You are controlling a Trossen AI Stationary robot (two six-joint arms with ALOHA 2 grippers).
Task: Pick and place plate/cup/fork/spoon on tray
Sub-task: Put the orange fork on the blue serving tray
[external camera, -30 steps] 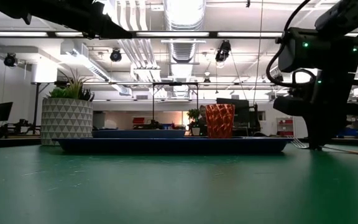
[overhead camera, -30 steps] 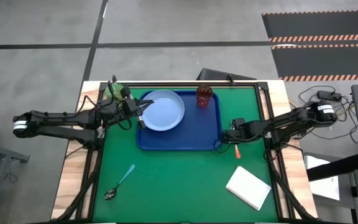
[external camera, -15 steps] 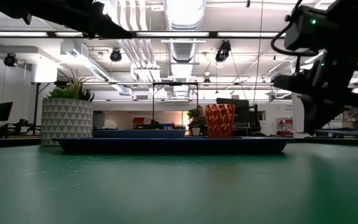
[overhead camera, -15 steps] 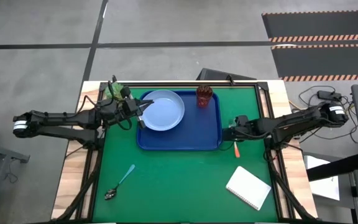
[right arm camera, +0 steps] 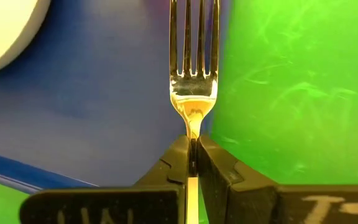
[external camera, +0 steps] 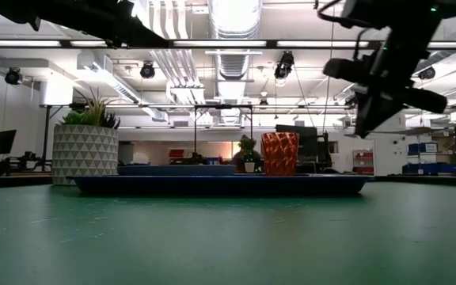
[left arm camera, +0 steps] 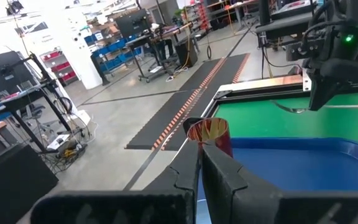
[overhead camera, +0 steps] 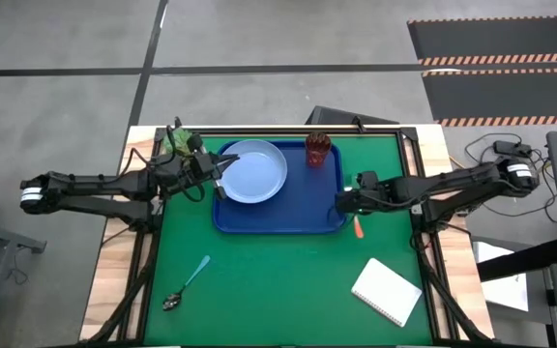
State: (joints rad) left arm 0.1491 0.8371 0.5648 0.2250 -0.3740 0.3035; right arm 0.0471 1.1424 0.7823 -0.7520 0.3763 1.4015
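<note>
My right gripper (overhead camera: 342, 202) is shut on the orange-handled fork (overhead camera: 357, 227) and hangs raised over the right rim of the dark-blue tray (overhead camera: 278, 215). It also shows high up in the low view (external camera: 374, 83). The pale-blue plate (overhead camera: 255, 172) lies in the tray's far left. The reddish-brown cup (overhead camera: 318, 149) stands upright in its far right corner. The blue-handled spoon (overhead camera: 186, 284) lies on the green mat at the near left. My left gripper (overhead camera: 217, 180) is shut high above the plate's left rim, well clear of it. My right gripper pinches the fork's thin metal neck (right arm camera: 193, 129), just behind the tines, between its two fingertips (right arm camera: 178, 155). The fingers come from the table's right, slanting down. The fork is lifted clear, its tines (right arm camera: 194, 37) over the tray's right rim and its orange handle (overhead camera: 358, 229) over the mat.
A white notepad (overhead camera: 387, 291) lies on the mat at the near right. A white pot with a green plant (overhead camera: 176, 138) stands at the far left corner, just behind my left arm.
My right gripper, shut on the fork, has risen from the mat and gone a little toward the table's left and far edges, over the tray's right rim. The fork has been lifted clear of the mat.
</note>
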